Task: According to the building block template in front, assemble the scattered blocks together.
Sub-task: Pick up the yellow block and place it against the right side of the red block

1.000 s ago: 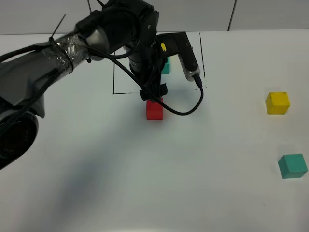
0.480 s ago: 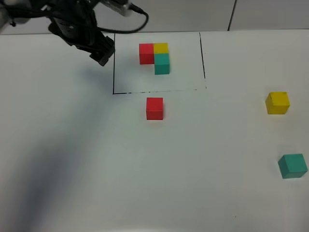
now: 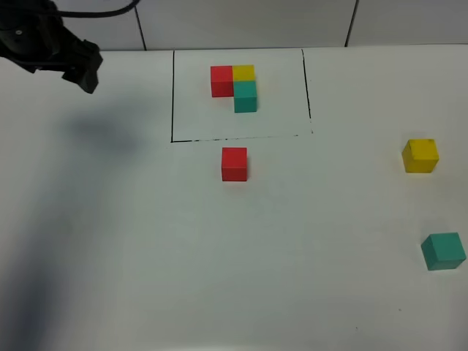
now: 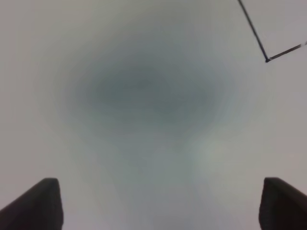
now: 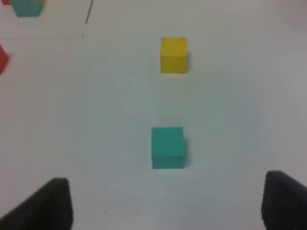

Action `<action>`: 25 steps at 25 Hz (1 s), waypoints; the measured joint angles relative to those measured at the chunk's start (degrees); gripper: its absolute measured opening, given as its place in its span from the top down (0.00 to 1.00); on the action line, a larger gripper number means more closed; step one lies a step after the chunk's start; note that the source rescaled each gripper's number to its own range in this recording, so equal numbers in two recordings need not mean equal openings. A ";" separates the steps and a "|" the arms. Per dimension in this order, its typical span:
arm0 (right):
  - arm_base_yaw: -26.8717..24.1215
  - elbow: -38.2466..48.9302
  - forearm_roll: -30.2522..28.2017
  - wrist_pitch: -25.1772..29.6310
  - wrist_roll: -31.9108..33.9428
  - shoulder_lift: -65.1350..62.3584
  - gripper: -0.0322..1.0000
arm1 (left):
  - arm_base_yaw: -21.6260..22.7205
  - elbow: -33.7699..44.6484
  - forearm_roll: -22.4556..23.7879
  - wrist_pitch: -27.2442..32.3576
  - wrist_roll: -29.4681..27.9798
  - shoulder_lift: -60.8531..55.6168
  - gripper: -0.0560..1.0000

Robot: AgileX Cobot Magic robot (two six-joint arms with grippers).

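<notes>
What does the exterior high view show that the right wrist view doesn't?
Only exterior high: the whole building block template inside its black outline, and the left arm at the far left. Only right wrist: the right arm's fingers, spread apart with nothing between. Both: the yellow cube and teal cube; the red cube is cut off at the wrist view's edge.

White worktop [image 3: 183, 256], thin black outline [image 3: 173, 95] framing the red, yellow and teal template [image 3: 238, 86]; loose red cube [image 3: 234, 164], yellow cube [image 3: 420, 156], teal cube [image 3: 442, 251], all plain, unpatterned.
</notes>
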 joint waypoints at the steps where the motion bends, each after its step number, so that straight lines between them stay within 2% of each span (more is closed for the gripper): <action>1: 0.00 0.00 0.00 0.00 0.00 0.00 0.33 | 0.63 2.38 0.06 -0.51 -0.41 -1.74 0.02; 10: 0.00 0.00 0.00 0.00 -0.05 0.00 0.33 | 1.34 21.44 2.88 -4.24 -5.39 -24.21 0.05; 17: 0.00 0.00 0.00 0.00 -0.05 0.00 0.33 | 1.34 31.86 2.94 -4.19 -11.46 -42.67 0.06; 25: 0.00 0.00 0.00 0.00 0.00 0.00 0.33 | 1.29 41.76 2.61 -8.08 -13.55 -62.36 0.06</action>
